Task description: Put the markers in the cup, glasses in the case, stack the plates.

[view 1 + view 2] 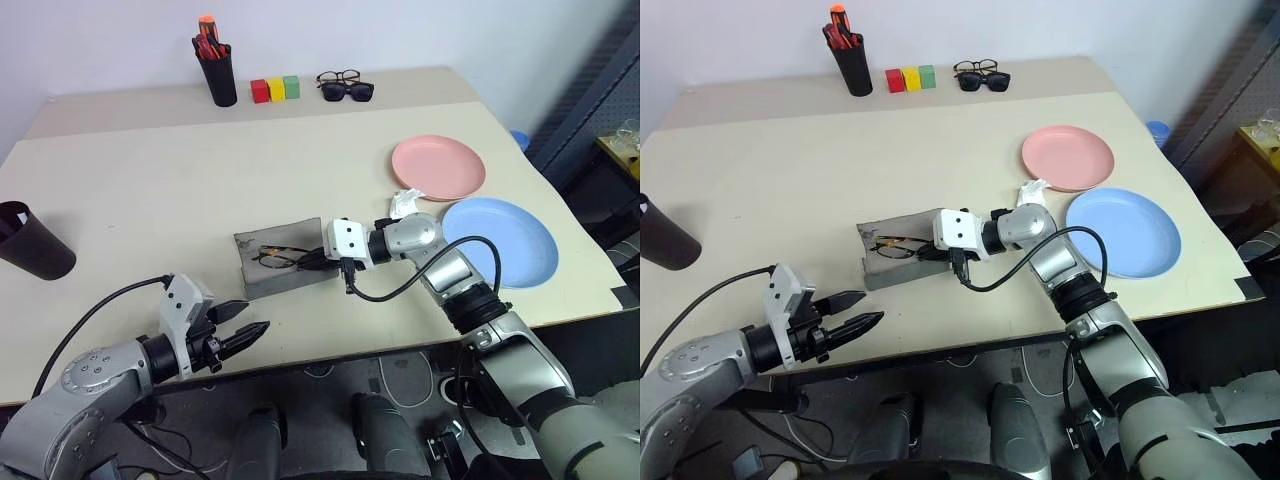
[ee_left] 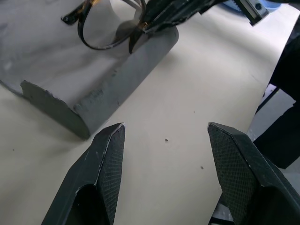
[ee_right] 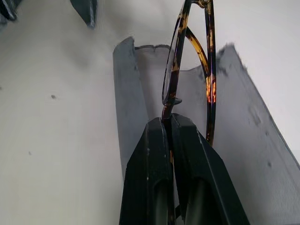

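left tool (image 2: 164, 140) spread above table (image 2: 187, 93) | glasses (image 2: 108, 28) on grey case (image 2: 70, 84)

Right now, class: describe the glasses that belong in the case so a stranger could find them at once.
On the beige table, find the open grey case near the front edge. The glasses lie over it, pinched by the right hand: thin-framed, unlike the two thicker black pairs at the back.

No text, label, brand, number or sign is readable on anything in these views.
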Available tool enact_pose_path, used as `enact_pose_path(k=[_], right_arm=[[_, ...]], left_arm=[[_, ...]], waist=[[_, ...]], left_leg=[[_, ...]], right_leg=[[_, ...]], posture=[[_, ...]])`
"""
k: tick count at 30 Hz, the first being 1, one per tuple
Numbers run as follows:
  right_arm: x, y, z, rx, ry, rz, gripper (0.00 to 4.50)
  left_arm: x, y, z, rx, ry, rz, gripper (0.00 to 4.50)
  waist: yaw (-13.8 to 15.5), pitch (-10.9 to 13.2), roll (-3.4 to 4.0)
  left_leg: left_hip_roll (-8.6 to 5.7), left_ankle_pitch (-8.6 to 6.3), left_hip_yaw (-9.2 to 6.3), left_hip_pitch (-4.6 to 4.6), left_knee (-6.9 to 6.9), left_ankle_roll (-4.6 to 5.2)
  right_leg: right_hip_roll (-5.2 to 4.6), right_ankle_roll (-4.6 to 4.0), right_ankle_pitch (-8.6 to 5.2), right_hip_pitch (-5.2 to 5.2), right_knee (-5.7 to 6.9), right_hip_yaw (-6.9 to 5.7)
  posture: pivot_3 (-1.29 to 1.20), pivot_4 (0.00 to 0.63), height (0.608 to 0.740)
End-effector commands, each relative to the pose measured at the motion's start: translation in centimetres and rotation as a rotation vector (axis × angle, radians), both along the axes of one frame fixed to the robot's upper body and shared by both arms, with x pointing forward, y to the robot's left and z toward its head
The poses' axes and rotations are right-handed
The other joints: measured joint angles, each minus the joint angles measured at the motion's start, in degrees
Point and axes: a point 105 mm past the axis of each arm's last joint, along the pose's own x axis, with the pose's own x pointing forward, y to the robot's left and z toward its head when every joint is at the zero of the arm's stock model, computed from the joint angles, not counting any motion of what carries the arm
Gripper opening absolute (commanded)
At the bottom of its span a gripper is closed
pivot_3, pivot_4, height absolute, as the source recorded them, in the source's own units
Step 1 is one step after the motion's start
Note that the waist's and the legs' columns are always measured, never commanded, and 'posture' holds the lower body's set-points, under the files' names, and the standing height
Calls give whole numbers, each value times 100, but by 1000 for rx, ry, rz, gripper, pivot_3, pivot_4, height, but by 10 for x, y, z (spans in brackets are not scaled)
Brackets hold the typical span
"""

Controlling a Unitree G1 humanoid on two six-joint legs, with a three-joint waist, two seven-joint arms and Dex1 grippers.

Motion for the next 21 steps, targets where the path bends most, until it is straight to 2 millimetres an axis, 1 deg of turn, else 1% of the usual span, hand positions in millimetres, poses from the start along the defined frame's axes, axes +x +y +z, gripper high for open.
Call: enact_pose_path(k=[1,4,5,8,10,13,14,15,17,18,19,20,21], right_arm=[[3,-4,5,-19,-16,3,77],[3,-4,7,-19,-28,4,1010],[3,-4,7,-16,-33,4,1405],[4,-4,12,13,-46,-15,2929],[3,-5,18,59,-24,-40,2929],[4,-8,40,192,47,-109,2929],[4,-16,53,275,87,-154,2929],[3,-21,62,327,115,-183,2929],[-5,-44,75,418,162,-255,2929],[-10,-56,78,441,185,-296,2961],[-13,-64,79,454,203,-325,2971],[-21,-77,77,458,221,-360,2971],[-28,-88,74,459,241,-397,2971]], left_arm=[[-2,-4,11,-2,-56,-17,2867],[-2,-3,11,-7,-56,-13,2867],[-1,-2,11,-8,-57,-10,2867],[1,0,12,-12,-58,-2,2867],[3,1,13,-24,-62,7,2867],[10,1,24,-66,-89,25,2867],[17,4,34,-92,-117,43,2867],[22,5,40,-110,-135,55,2867],[36,11,58,-140,-190,89,2867],[44,15,66,-159,-211,117,2607],[49,18,72,-173,-223,137,2285],[58,23,80,-170,-241,155,1964],[67,26,88,-161,-258,174,1491]], waist=[[0,0,0],[0,0,0],[-2,0,0],[-5,0,0],[-7,0,0],[0,0,0],[30,0,0],[73,0,0],[149,0,0],[194,-1,-1],[201,-2,-3],[217,-2,-3],[234,-4,-7]], left_leg=[[0,0,0,0,0,0],[0,0,0,0,0,0],[0,0,0,0,0,0],[0,0,0,0,0,0],[0,0,0,0,0,0],[0,0,-1,0,0,0],[0,0,-1,0,0,0],[0,0,-4,-1,1,0],[0,1,-8,-2,5,0],[-1,1,-9,-2,7,0],[-2,1,-13,-1,8,0],[-2,0,-12,0,9,0],[-3,0,-11,0,9,0]], right_leg=[[0,0,0,0,0,0],[0,0,0,0,0,0],[0,0,0,0,0,0],[0,0,0,0,0,0],[0,0,0,0,1,0],[0,0,0,0,2,0],[0,0,0,0,2,0],[0,0,0,1,3,-1],[2,0,1,2,6,-2],[2,0,0,4,6,-3],[1,1,0,12,2,-6],[2,1,-1,14,-4,-6],[1,2,-1,17,-7,-5]], posture=[[0,150,740],[0,150,740],[0,150,740],[0,150,740],[0,150,740],[0,150,740],[0,150,740],[0,150,740],[0,150,740],[0,150,740],[0,150,740],[0,150,740],[0,150,740]])
